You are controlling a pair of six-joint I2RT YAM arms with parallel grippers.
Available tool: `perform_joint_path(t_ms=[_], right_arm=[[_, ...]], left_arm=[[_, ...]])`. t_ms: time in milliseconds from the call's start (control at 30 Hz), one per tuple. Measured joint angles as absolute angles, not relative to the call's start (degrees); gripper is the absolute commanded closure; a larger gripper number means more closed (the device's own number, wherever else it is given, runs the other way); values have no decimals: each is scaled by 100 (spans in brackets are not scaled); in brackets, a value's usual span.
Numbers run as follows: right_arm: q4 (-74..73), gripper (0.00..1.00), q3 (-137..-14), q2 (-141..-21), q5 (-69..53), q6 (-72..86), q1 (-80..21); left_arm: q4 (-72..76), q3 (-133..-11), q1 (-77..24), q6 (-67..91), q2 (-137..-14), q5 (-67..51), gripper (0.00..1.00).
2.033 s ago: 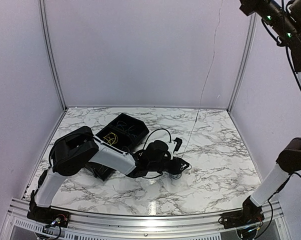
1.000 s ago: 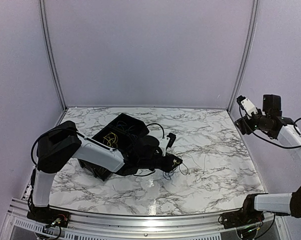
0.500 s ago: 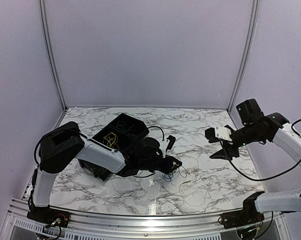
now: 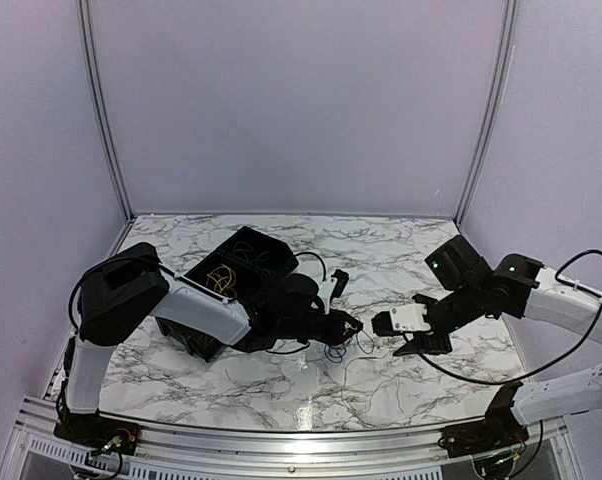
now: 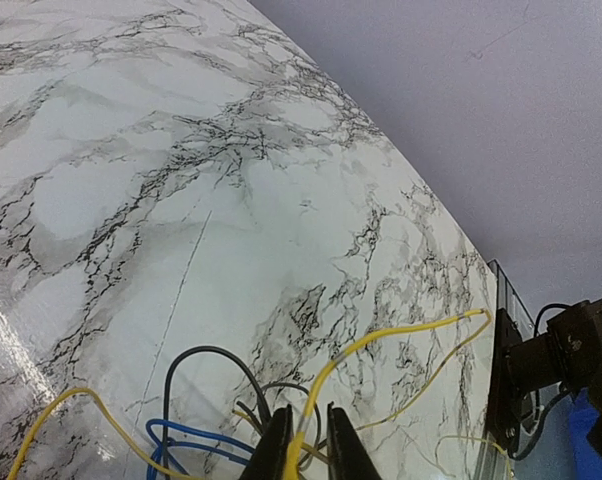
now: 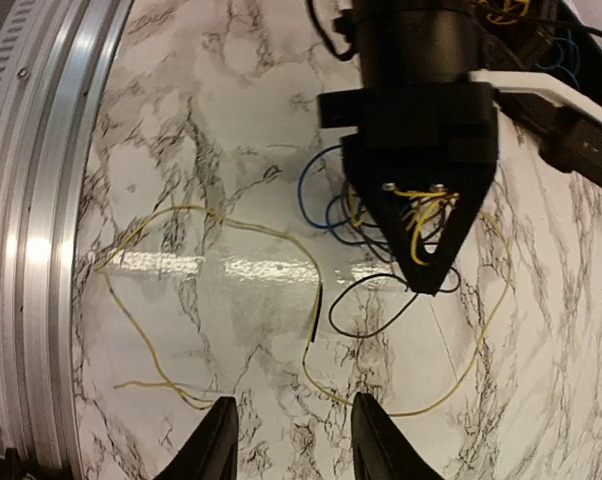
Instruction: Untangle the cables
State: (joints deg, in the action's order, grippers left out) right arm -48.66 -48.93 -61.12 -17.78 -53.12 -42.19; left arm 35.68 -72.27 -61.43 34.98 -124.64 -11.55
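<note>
**A:** The left gripper [image 5: 303, 445] is pinching almost fully shut on the cables [image 6: 353, 205]. A yellow wire [image 5: 381, 338] is running right up between its tips, and it's holding the knot low over the table [image 4: 431, 250].

**B:** And the right gripper [image 6: 293, 440] is hovering opposite, fingers partly open, carrying nothing.

**A:** Where's the work lying for it?

**B:** Dead ahead of its fingers. A loose yellow strand [image 6: 221, 222] is sprawling between it and the left gripper. A black strand [image 6: 366, 300] is looping just under the left tips, and the blue loops [image 6: 321, 198] are bunching beyond that, beside the knot.

**A:** Is that loose yellow one the same wire the left is gripping?

**B:** Hard to say, because the crossings are hiding behind the left fingers.

**A:** So how should it be playing this?

**B:** I'd say it should be dropping onto one strand only, well clear of the knot. The loose yellow is looking best, lying alone on bare marble. Close on that single wire, then draw it straight away from the left gripper, slow and low, with the left clamping firm as the anchor.

**A:** And the risk?

**B:** Scooping the black strand along with it would be tightening the snarl instead of loosening it.
</note>
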Motion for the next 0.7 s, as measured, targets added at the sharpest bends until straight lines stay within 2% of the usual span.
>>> perform_joint_path(t_ms=[267,433,500,567,667,700], right_arm=[[-3618,32,-4893,-5920,-1365,-3068,-3699],[-3175,27,-4831,-6368,-1267,-2335,-3496],[-3114,26,-4727,-6504,-1306,-2228,-3457],[-3059,30,-4622,-6611,-1313,-2152,-3448],[-2971,42,-4543,-6779,-1275,-2078,-3448],[-2945,49,-4534,-6823,-1275,-2071,-3448]], left_arm=[[3570,-7205,-6143,3540,-12464,-1155,84],[3570,-7170,-6143,3540,-12464,-1153,84],[3568,-7170,-6143,3540,-12464,-1153,83],[3568,-7170,-6143,3540,-12464,-1153,83],[3568,-7170,-6143,3540,-12464,-1153,83],[3568,-7170,-6143,3538,-12464,-1153,82]])
